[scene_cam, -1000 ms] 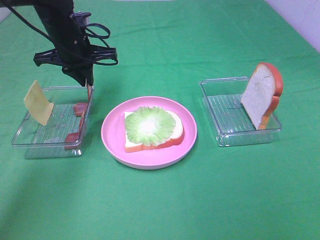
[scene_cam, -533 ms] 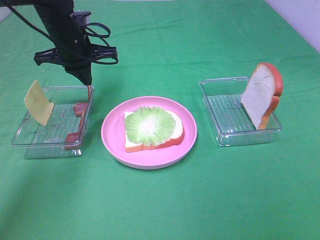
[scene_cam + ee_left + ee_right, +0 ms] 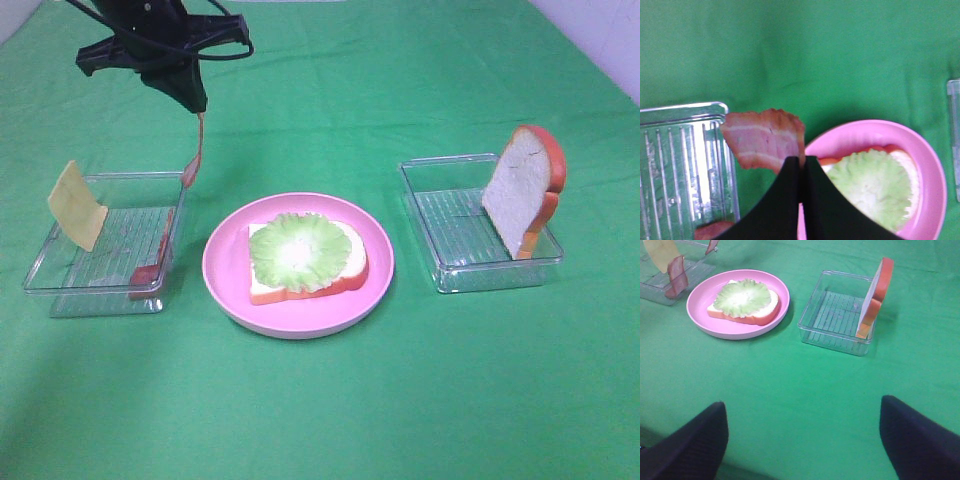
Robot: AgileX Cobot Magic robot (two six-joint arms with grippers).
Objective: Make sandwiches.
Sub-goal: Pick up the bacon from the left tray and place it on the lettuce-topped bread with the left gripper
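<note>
Left jaws pinch a bacon strip point(image 3: 762, 137) hanging, apparently over the tray rim point(image 3: 130, 175); right jaws wide.

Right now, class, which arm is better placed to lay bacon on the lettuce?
Left. The left gripper is shut on a bacon strip, held up close beside the pink plate. The right gripper is open, empty, and farther from the lettuce.

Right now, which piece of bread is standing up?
The bare slice propped upright in the right-hand tray. The other slice lies flat on the pink plate under lettuce.
</note>
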